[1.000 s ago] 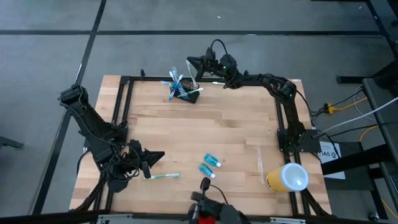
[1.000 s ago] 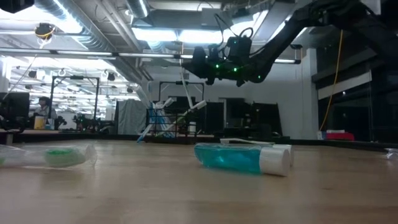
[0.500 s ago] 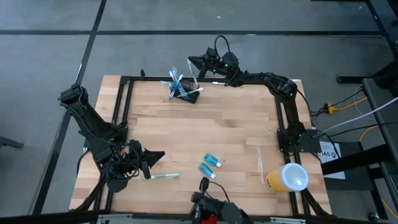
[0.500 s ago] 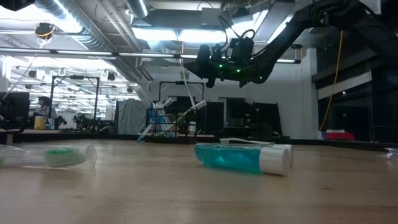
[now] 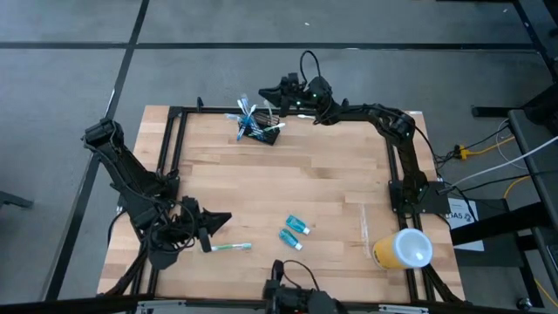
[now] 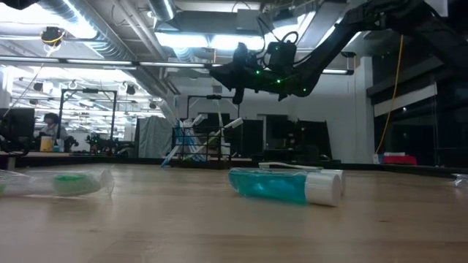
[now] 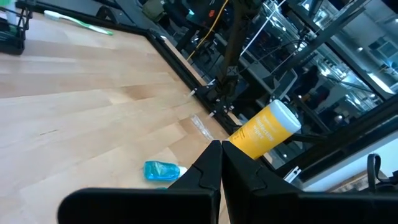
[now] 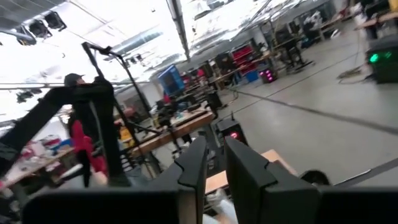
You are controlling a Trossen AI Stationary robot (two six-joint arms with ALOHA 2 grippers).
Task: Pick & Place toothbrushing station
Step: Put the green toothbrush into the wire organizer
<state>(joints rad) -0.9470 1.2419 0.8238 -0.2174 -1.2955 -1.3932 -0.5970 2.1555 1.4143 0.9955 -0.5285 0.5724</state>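
At the near left, the left gripper waits shut and empty. At the far edge, the toothbrushing station stands full of brushes; just right of it, the right gripper has parted its fingers slightly, empty, apparently releasing a brush there.

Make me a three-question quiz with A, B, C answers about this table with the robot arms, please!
1. Where does the yellow cup with a white round lid stand?
A. by the table's right near corner
B. in the middle
C. in the holder

2. How many small teal toothpaste tubes lie on the wooden table?
A. one
B. two
C. five

3. What holds the toothbrushes at the far edge?
A. the yellow cup
B. the left gripper
C. the small black wire-mesh holder

Answers: 1 A, the cup stands upright at that corner. 2 B, two tubes lie side by side. 3 C, brushes stick out of the holder.
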